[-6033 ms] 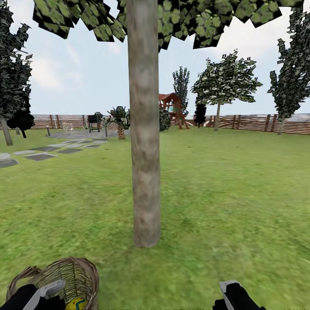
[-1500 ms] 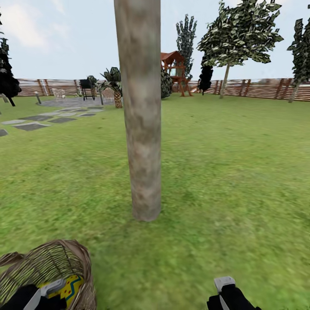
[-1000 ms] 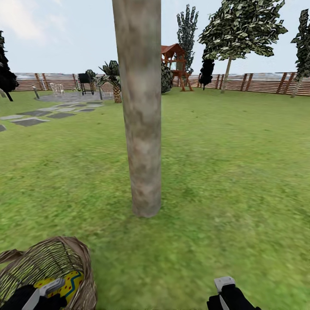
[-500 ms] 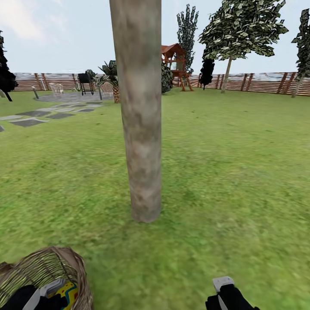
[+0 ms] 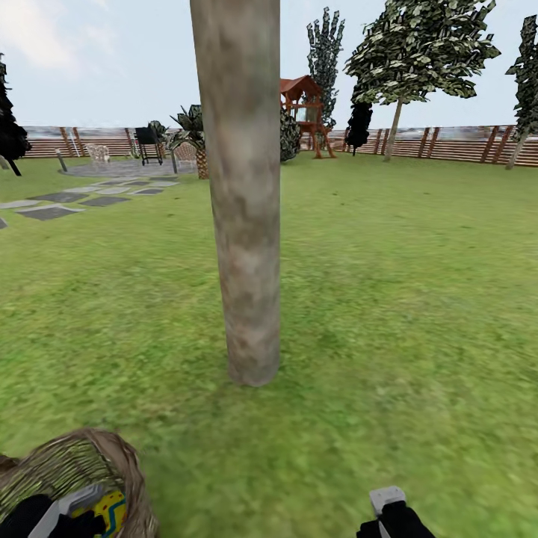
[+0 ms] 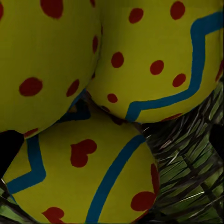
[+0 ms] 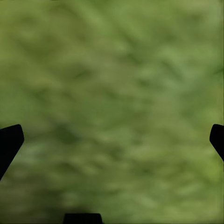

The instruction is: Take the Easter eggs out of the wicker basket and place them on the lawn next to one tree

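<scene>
At the near left, your left gripper reaches into the wicker basket, which sits tipped at the bottom left corner of the head view. You cannot tell whether its fingers are spread or closed; they are hidden in the basket. Its wrist camera looks straight onto the three eggs, yellow with red spots and blue zigzags, packed together and touching one another against the woven wall. From the head view you see a patch of one egg beside the gripper.

At the near right, your right gripper hangs over bare lawn. Its wrist view shows blurred grass with the two dark fingertips far apart at the edges, so the claw is spread wide and holds nothing.

Just beyond the basket, a little to its right, stands the tree trunk, thick, grey-brown and upright, rooted in the grass.

Farther left lie grey paving slabs. At the far end you see a palm plant, a red play tower, a leafy tree and the slat fence.
</scene>
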You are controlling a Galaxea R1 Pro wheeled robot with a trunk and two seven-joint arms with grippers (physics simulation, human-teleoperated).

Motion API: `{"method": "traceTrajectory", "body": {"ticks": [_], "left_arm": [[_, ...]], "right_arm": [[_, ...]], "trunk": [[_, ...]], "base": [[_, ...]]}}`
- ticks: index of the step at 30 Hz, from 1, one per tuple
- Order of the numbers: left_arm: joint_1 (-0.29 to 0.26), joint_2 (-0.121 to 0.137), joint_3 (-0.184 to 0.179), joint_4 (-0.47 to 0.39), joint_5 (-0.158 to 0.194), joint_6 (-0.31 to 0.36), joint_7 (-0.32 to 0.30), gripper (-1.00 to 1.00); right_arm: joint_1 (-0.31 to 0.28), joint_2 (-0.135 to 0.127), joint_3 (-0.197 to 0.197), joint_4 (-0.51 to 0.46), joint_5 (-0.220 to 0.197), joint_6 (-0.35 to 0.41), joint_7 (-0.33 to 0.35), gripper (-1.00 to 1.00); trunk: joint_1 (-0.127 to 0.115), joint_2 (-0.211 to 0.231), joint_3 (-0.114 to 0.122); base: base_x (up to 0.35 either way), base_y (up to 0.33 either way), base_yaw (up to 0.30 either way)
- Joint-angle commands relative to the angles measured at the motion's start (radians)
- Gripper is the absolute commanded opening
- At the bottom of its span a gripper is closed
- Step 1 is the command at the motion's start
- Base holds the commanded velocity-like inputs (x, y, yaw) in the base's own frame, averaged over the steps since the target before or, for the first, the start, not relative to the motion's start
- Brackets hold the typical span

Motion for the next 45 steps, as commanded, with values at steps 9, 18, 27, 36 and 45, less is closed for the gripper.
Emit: {"method": "traceTrajectory", "body": {"ticks": [9, 18, 27, 36, 45], "left_arm": [[0.0, -0.001, -0.002, 0.0, -0.009, 0.016, -0.005, 1.0], [0.0, 0.001, -0.002, 0.002, -0.01, 0.017, -0.003, 1.0], [0.0, 0.0, -0.004, 0.003, -0.01, 0.018, -0.003, 1.0], [0.0, -0.001, -0.003, 0.004, -0.01, 0.018, -0.002, 1.0], [0.0, -0.001, -0.003, 0.004, -0.01, 0.018, 0.0, 1.0]], "right_arm": [[0.0, -0.003, 0.006, -0.002, 0.005, 0.006, -0.002, 1.0], [0.0, -0.002, 0.007, -0.002, 0.005, 0.006, -0.002, 1.0], [0.0, -0.001, 0.007, -0.002, 0.005, 0.006, -0.003, 1.0], [0.0, -0.001, 0.007, -0.002, 0.005, 0.006, -0.003, 1.0], [0.0, 0.0, 0.008, -0.002, 0.005, 0.006, -0.005, 1.0]], "trunk": [[0.0, 0.0, -0.001], [0.002, -0.001, -0.016], [0.006, -0.003, -0.051], [0.01, -0.006, -0.086], [0.014, -0.008, -0.121]], "base": [[0.0, 0.0, 0.0], [0.0, 0.0, 0.0], [0.0, 0.0, 0.0], [0.0, 0.0, 0.0], [0.0, 0.0, 0.0]]}}
